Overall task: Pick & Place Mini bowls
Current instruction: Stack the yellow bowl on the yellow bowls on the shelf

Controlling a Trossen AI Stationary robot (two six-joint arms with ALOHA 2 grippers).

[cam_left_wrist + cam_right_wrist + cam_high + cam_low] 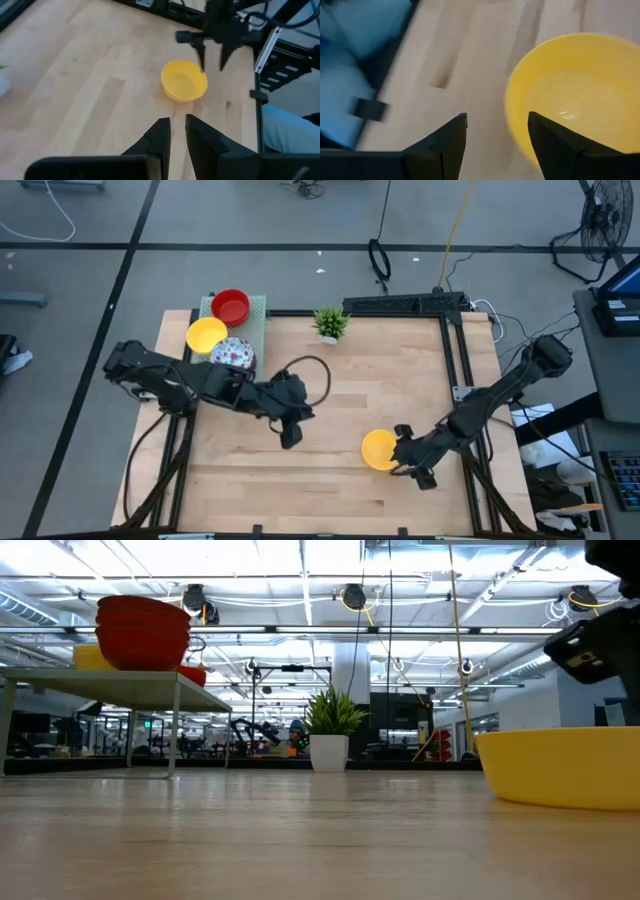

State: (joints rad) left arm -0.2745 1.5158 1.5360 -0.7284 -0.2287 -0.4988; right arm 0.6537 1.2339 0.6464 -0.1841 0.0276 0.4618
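Note:
One yellow mini bowl [378, 450] stands upright on its base on the table's right near part; it also shows in the low view [560, 765]. My right gripper [408, 458] is open at that bowl's right side, and one finger [560, 145] shows over the rim [520, 135] in its wrist view. A red bowl [231, 306], a second yellow bowl [206, 335] and a floral white bowl [233, 354] sit on a green stand at the far left corner. My left gripper [290, 432] hovers mid-table with only a narrow gap between its fingers [178, 125]. My right gripper stands open at the yellow bowl's right rim [204, 75], with its fingers [201, 54] pointing down. I cannot tell whether a finger touches the rim. The bowl rests on the table.
A small green potted plant [330, 323] stands at the table's far edge, middle. A black frame rail [455, 355] runs along the right edge, close to the right arm. Bare wood [340, 390] lies between the two grippers.

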